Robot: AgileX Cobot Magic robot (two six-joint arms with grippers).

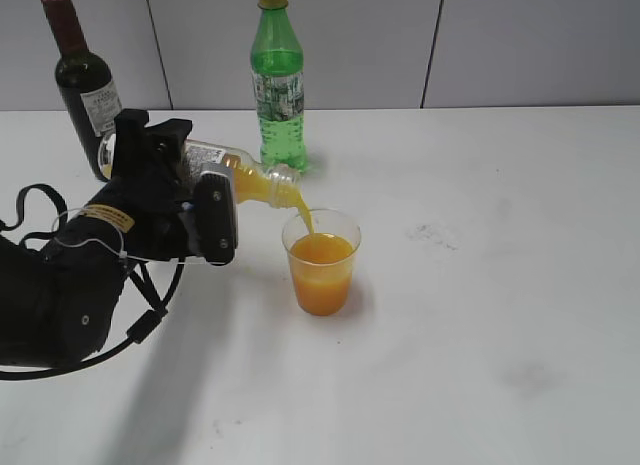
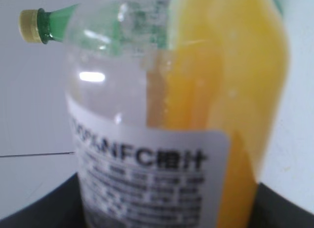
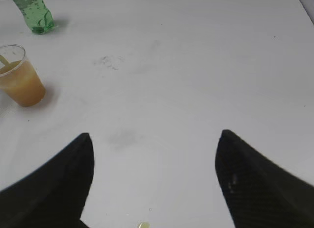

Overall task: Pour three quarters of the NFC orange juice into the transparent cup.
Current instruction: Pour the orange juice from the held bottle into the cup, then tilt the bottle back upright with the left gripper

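My left gripper [image 1: 200, 200] is shut on the NFC orange juice bottle [image 1: 245, 175] and holds it tipped almost flat, neck to the right, over the transparent cup [image 1: 322, 260]. A thin stream of juice runs from the neck into the cup, which is well over half full. In the left wrist view the bottle [image 2: 162, 120] fills the frame, its white label with black print facing me and juice along its right side. My right gripper [image 3: 154, 154] is open and empty above bare table; it is out of the exterior view. The cup also shows in the right wrist view [image 3: 19, 76].
A tall green bottle with a yellow cap [image 1: 277, 85] stands just behind the cup. A dark wine bottle with a red top [image 1: 82, 80] stands at the back left behind my left arm. A small yellowish spot [image 3: 143, 225] lies on the white table [image 1: 480, 285].
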